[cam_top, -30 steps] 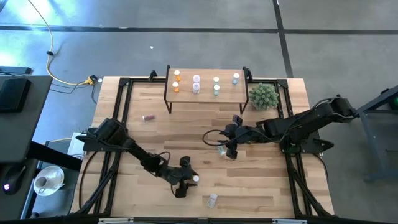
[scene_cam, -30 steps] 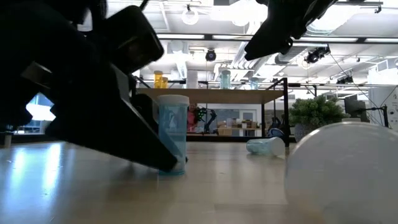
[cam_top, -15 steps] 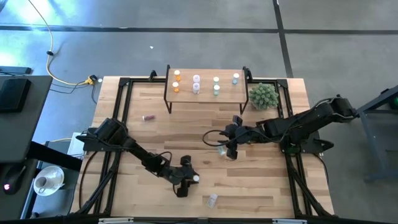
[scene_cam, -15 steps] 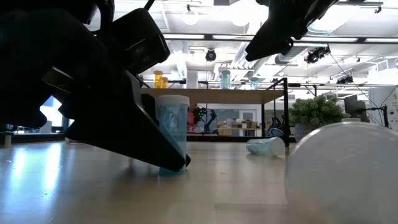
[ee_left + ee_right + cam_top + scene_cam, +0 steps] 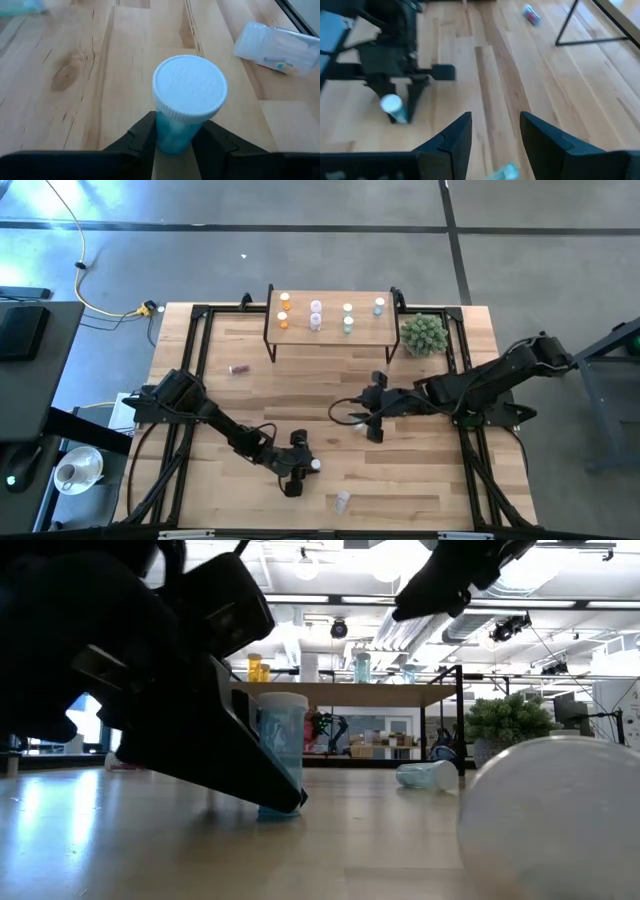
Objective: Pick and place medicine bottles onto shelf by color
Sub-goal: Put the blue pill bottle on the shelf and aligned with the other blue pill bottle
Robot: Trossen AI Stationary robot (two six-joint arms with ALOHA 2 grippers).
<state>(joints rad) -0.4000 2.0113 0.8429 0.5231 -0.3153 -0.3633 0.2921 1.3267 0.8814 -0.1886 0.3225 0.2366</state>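
A blue medicine bottle with a white cap stands near the table's front middle, and my left gripper is shut on it. My right gripper hovers open over the table's middle. A pale bottle lies on its side just below it. The shelf stands at the far edge on thin black legs. Orange, pink, green and blue bottles stand on it. My left gripper pinches the blue bottle's lower body between its two fingers, below the white cap. The fingers slant down from the table's left. The bottle stands upright with its base on the table.
A clear bottle lies on its side near the front edge, close to the low camera. A pink bottle lies at the table's left, before the shelf. A spiky green plant ball sits right of the shelf.
My left gripper has shut its fingers on the blue bottle, which stays upright in place. My right gripper has risen a little above the lying pale bottle.
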